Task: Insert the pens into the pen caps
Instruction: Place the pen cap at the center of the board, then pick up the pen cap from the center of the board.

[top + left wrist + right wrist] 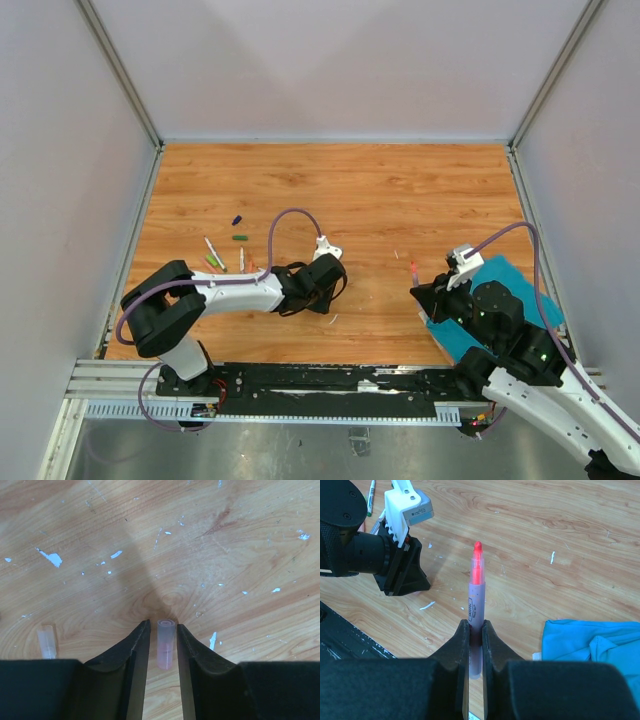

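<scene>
From above I see the left gripper [326, 276] low over the middle of the table [400, 190], but its own body hides what lies under it. The left wrist camera fills that in: a pale pink cap [166, 649] lies on the wood between the two fingers [137, 650], with a thin gap on each side, so the jaws stand narrowly apart and are not pinching it. That same view shows a pale tube [47, 641] on the wood off to one side; I cannot tell what it is, and I cannot pick it out from overhead. The right gripper [475, 623] is clamped on a pen [476, 592] with a pale barrel, its bare red tip pointing away from the camera toward the back of the table. From above, that pen is only a small red mark at the right gripper's front end. The right wrist view shows a teal cloth [590, 640] just beside that gripper; overhead, the cloth lies under the right arm near the table's right edge. The top view shows the loose pens [212, 252] at the left of the table, with a green cap [240, 238] and a purple cap [237, 219] just beyond them, well apart from both grippers
</scene>
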Robot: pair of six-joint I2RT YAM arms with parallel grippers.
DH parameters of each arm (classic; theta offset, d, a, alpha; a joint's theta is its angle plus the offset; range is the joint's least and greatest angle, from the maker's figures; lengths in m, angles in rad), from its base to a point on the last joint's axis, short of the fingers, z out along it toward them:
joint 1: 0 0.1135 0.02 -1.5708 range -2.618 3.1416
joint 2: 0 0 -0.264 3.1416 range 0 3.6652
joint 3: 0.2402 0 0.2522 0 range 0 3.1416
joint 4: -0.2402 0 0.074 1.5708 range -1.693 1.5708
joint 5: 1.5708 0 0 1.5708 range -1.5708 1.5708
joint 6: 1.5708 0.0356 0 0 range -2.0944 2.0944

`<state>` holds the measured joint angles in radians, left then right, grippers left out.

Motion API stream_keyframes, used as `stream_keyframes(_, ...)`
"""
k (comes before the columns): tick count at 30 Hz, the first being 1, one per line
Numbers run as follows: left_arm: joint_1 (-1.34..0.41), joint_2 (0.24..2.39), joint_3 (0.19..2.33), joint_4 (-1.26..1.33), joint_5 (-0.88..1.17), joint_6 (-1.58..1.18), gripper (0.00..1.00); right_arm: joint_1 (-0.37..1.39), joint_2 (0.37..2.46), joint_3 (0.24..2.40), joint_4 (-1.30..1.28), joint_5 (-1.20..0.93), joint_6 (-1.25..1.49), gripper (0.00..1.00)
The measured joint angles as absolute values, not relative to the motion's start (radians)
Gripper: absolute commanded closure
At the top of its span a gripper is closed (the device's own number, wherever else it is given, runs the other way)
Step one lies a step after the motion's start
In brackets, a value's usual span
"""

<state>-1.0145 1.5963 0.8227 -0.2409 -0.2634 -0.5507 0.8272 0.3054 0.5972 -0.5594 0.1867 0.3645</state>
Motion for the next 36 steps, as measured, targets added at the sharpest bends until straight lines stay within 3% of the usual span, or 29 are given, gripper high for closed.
stream_keyframes(7, -1.018, 1.6, 0.837, -0.267, -0.255, -0.559, 0.58, 0.827, 0.306, 0.597, -0.56, 0.187, 0.367, 0.99)
stream_keyframes(25, -1.018, 1.702, 0.992, -0.47, -0.25, -0.572, 0.68, 0.827, 0.306, 0.597, -0.575, 0.186, 0.368, 0.99)
stream_keyframes(36, -1.018, 1.706, 1.003, -0.507, -0.24, -0.567, 0.69, 0.827, 0.306, 0.597, -0.575, 0.186, 0.371, 0.99)
